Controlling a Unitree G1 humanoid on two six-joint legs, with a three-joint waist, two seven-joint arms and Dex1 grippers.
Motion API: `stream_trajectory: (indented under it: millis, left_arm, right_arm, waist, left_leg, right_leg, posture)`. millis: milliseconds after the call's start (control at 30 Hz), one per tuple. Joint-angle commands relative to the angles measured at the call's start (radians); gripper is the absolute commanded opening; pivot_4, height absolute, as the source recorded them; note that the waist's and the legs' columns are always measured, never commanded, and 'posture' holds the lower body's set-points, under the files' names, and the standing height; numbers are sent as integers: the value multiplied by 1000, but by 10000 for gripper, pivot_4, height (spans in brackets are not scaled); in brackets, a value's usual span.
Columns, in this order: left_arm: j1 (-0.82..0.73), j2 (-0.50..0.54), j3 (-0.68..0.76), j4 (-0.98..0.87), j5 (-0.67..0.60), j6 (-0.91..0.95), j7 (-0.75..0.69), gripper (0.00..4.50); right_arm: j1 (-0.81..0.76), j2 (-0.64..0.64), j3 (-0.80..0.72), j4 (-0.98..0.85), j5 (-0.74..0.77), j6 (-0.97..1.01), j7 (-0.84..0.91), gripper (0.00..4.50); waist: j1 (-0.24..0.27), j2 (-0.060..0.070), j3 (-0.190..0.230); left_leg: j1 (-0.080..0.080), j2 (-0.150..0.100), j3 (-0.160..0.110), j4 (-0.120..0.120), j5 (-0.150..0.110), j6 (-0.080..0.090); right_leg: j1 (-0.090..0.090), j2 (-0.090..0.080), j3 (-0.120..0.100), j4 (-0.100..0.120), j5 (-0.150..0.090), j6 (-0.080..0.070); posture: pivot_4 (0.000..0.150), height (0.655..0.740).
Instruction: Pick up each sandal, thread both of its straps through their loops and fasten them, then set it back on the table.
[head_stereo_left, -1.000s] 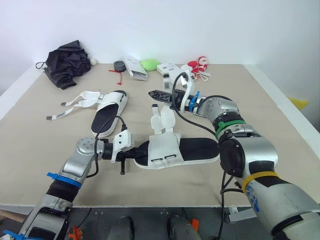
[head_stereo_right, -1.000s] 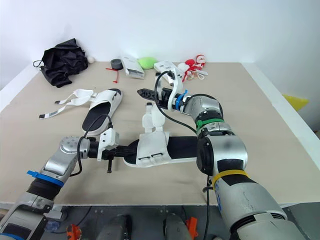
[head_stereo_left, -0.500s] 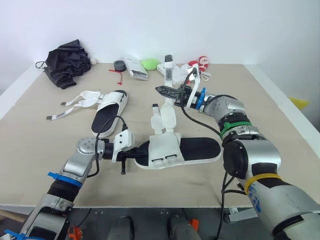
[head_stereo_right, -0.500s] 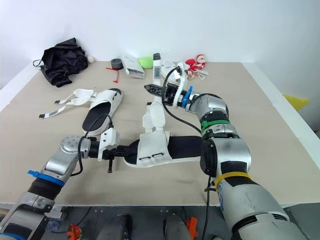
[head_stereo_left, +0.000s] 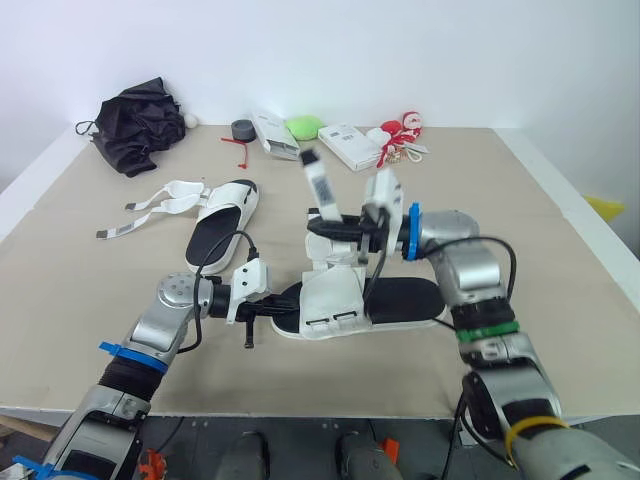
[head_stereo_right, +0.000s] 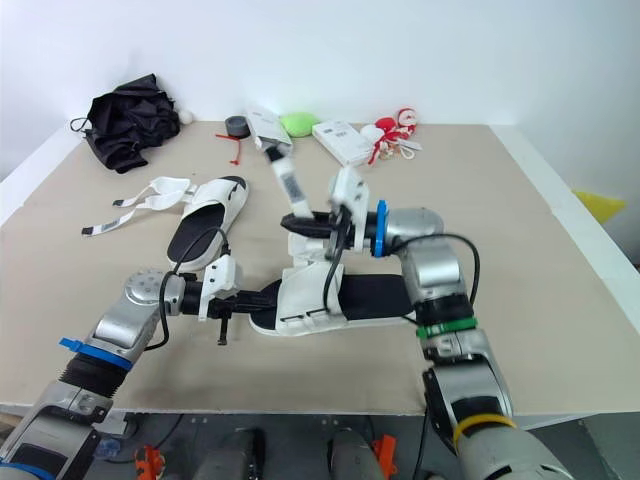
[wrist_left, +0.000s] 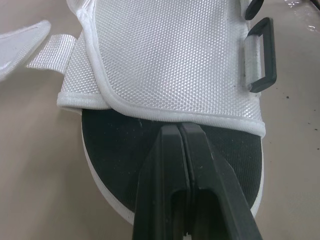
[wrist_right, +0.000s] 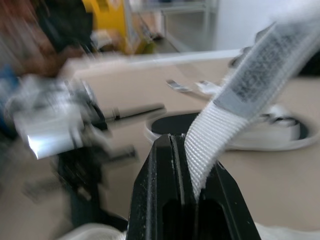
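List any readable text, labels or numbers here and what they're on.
No text can be read.
Dark print on the white box at the table's far edge: too small to read.
Print on the white packet near it: too small to read.
Dark speckled marking on the strap held in the right gripper: blurred, no letters made out.

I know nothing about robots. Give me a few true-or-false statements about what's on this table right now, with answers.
The right jaws hold a strap up above the near sandal. True.
The left jaws gape wide open. False: they are shut, tips on the near sandal.
The other sandal lies flat with its straps undone. True.
A dark heap sits at the near right corner. False: the black bundle lies at the far left corner.
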Motion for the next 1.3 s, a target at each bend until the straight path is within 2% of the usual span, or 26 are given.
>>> stream_trajectory:
  millis: [33, 167, 200, 300, 333, 367, 400, 433, 500, 567, 733, 867, 967, 1067, 1133, 1200, 1300]
  left_arm:
    - [25, 29, -44, 84, 76, 40, 12, 0]
    - [22, 28, -42, 90, 76, 37, 14, 0]
    - [21, 27, -42, 91, 76, 37, 14, 0]
    - [18, 25, -44, 97, 77, 33, 13, 0]
    - [15, 25, -45, 101, 78, 32, 12, 0]
    - [12, 24, -46, 105, 79, 30, 11, 0]
    - [10, 24, -47, 107, 80, 29, 10, 0]
    - [10, 24, -48, 107, 80, 28, 10, 0]
    - [5, 22, -50, 110, 79, 28, 9, 0]
    - [4, 22, -53, 112, 79, 25, 6, 0]
    - [-5, 18, -59, 127, 80, 18, 1, 0]
    - [-11, 15, -64, 135, 80, 13, -4, 0]
    - [-18, 8, -68, 149, 83, 5, -9, 0]
    - [-21, 6, -72, 154, 83, 2, -13, 0]
    - [-28, 4, -74, 162, 83, -2, -17, 0]
    - [-31, 5, -74, 166, 83, -4, -21, 0]
    - [-34, 3, -78, 170, 83, -5, -21, 0]
  right_arm:
    - [23, -98, 11, -32, -135, -555, -83, 850]
    - [34, -160, 27, 22, -185, -779, -126, 850]
    - [43, -175, 35, 25, -187, -800, -122, 5588]
    - [62, -209, 63, 29, -173, -825, -98, 12141]
    - [62, -224, 73, 40, -184, -842, -105, 17014]
    - [61, -243, 82, 54, -204, -878, -116, 19249]
    - [60, -256, 83, 64, -223, -905, -129, 25115]
    - [62, -265, 81, 66, -233, -910, -136, 28232]
    - [74, -306, 63, 57, -234, -897, -138, 29653]
    - [83, -363, 53, 55, -223, -887, -138, 35427]
    - [157, -535, -4, 6, -112, -718, -61, 35427]
    - [254, -654, -61, -99, 54, -432, 3, 35427]
    - [350, -759, -161, -233, 351, 10, 51, 35427]
    - [441, -846, -251, -321, 605, 316, 80, 35427]
    - [614, -909, -372, -433, 741, 500, 162, 35427]
    - [731, -928, -445, -525, 786, 588, 192, 35427]
    - [852, -948, -429, -670, 727, 659, 108, 35427]
  waist:
    - [0, 0, 0]
    - [0, 0, 0]
    - [0, 0, 0]
    - [0, -1, 0]
    - [0, -1, 0]
    - [0, -1, 0]
    - [0, -1, 0]
    - [0, -1, 0]
    - [0, -1, 1]
    - [0, -1, 1]
    - [0, -2, 1]
    - [2, -4, 2]
    - [2, -4, 2]
    - [12, -3, 2]
    - [13, -3, 2]
    - [16, -4, 2]
    - [19, -6, 2]
  left_leg:
    - [0, 0, 0, 0, 0, 0]
    - [0, 0, 1, 0, 0, 0]
    - [1, 0, 1, 0, 0, 0]
    - [1, 0, 1, 0, 0, 0]
    - [2, 1, 2, -1, 0, 0]
    - [2, 1, 2, -1, 0, 0]
    - [2, 1, 2, -1, 0, 1]
    - [2, 1, 2, -1, 0, 1]
    - [2, 1, 3, -1, 1, 1]
    - [3, 1, 5, -1, 1, 2]
    - [3, 1, 8, -2, 1, 3]
    - [3, -1, 11, -2, 2, 4]
    - [3, -1, 12, -2, 2, 4]
    - [3, -1, 12, -2, 2, 4]
    - [3, 0, 12, -2, 2, 4]
    - [5, 0, 12, -2, 1, 3]
    - [4, 1, 10, -2, 0, 1]
  right_leg:
    - [0, 0, 0, 0, 0, 0]
    - [0, -1, 0, -1, 0, 0]
    - [0, -1, 0, -1, 0, 0]
    - [1, -1, 0, -2, 0, -1]
    - [1, -1, 1, -1, 0, -1]
    - [1, -1, 1, -2, 1, -2]
    - [1, -2, 1, -1, 1, -2]
    - [1, -2, 1, -1, 1, -2]
    - [1, -3, 1, -2, 1, -2]
    - [1, -5, 1, -2, 1, -3]
    - [0, -10, 1, -2, 1, -3]
    - [4, -18, -1, -3, 1, -2]
    - [4, -19, -1, -3, 1, -2]
    - [1, -19, -5, -3, 0, 0]
    - [5, -19, -5, -3, 0, 0]
    - [2, -19, -7, -4, 0, 0]
    - [3, -19, -12, -4, -1, 0]
  posture:
    - [1500, 7380]
    - [1500, 7380]
    - [1500, 7380]
    - [1500, 7380]
    - [1500, 7380]
    - [1500, 7380]
    - [1500, 7380]
    - [1500, 7380]
    - [1500, 7380]
    - [1500, 7380]
    - [1500, 7380]
    - [1500, 7380]
    - [1500, 7380]
    - [1500, 7380]
    - [1500, 7380]
    - [1500, 7380]
    - [1500, 7380]
